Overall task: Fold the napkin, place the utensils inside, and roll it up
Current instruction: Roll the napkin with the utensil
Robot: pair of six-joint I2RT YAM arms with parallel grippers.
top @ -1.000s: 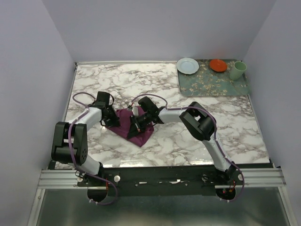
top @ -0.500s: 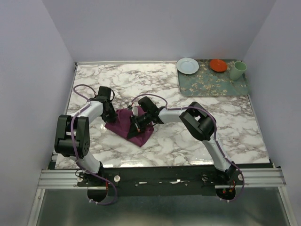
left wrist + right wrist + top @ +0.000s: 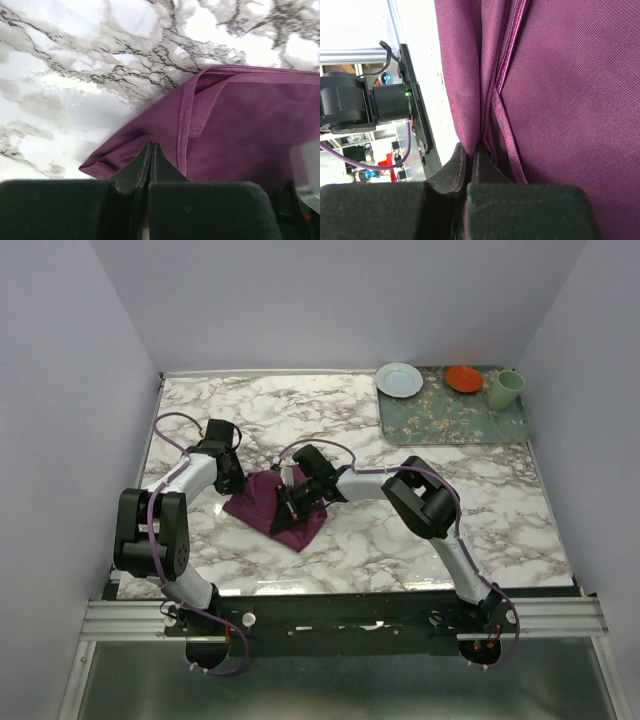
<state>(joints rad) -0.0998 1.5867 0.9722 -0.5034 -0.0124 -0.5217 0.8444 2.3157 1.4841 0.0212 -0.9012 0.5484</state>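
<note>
Pinched the plum napkin (image 3: 268, 510) along a hemmed fold with the right gripper (image 3: 469, 151), likely to hold the layers together. Lay bunched on the marble tabletop (image 3: 420, 530). Met at its left corner by the left gripper (image 3: 151, 149), closed; hold on cloth unclear. No knife seen.

The white marbled tabletop (image 3: 400, 530) bears two things directly — the napkin (image 3: 255, 505), bunched left of centre. A green floral mat (image 3: 450, 420) fills the far right corner.

Napkin (image 3: 240, 125) partly off-frame (both wrist views)
</note>
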